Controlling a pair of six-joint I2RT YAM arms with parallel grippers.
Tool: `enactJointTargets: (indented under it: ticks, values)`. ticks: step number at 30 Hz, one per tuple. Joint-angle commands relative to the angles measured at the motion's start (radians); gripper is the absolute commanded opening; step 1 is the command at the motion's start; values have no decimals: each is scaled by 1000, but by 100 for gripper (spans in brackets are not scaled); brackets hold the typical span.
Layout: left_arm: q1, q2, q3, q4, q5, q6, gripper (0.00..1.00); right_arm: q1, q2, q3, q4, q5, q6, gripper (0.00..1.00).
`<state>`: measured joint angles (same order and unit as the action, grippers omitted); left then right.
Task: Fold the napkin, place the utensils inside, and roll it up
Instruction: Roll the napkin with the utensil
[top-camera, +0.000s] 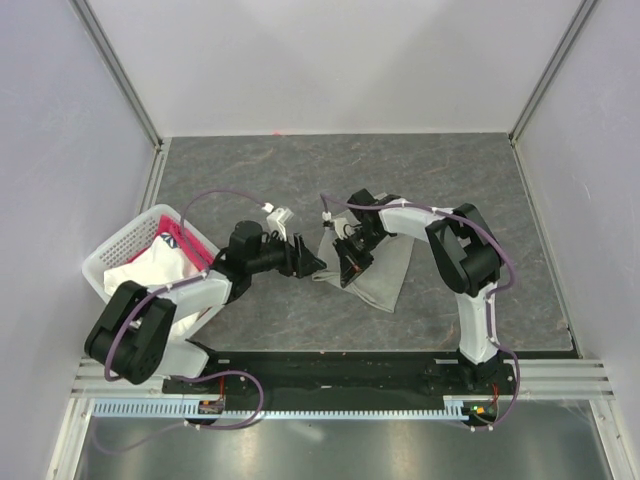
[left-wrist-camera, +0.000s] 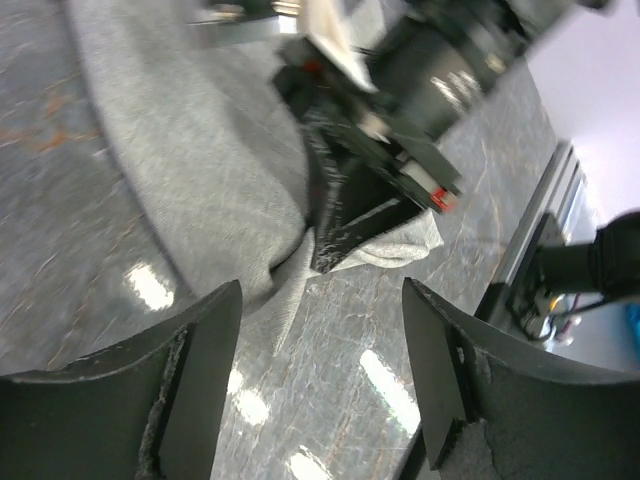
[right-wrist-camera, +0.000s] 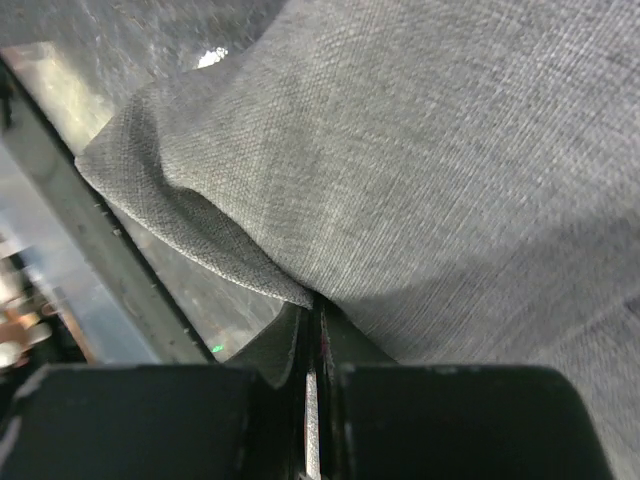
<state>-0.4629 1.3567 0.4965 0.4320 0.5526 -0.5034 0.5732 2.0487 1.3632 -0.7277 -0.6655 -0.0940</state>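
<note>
The grey-green napkin (top-camera: 388, 276) lies bunched on the dark table in front of the right arm. My right gripper (top-camera: 349, 268) is shut on the napkin's left edge, with the cloth pinched between its fingertips in the right wrist view (right-wrist-camera: 318, 308), where the napkin (right-wrist-camera: 440, 160) fills the frame. My left gripper (top-camera: 309, 261) is open and empty just left of that edge. In the left wrist view the left gripper (left-wrist-camera: 320, 290) has its jaws wide apart over bare table, facing the napkin (left-wrist-camera: 190, 170) and the right gripper's fingers (left-wrist-camera: 350, 220). The utensils are out of view.
A white mesh basket (top-camera: 118, 247) at the left holds a pink cloth (top-camera: 172, 238) and a white cloth (top-camera: 150, 268). White walls enclose the table on three sides. The black mounting rail (top-camera: 330, 370) runs along the near edge.
</note>
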Motion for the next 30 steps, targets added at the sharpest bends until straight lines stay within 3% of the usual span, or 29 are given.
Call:
enactJointTargets:
  ticks: [1,15,30]
  values:
    - [-48,56,36,103,27,129,73,-29,73,43,-47,-129,-62,0]
    - [-146,168,83,146,-68,331,76,-78,177,73,-61,-210,-81,0]
    - [-206,200,94,76,-214,434,77,-88,186,73,-59,-255,-82,0]
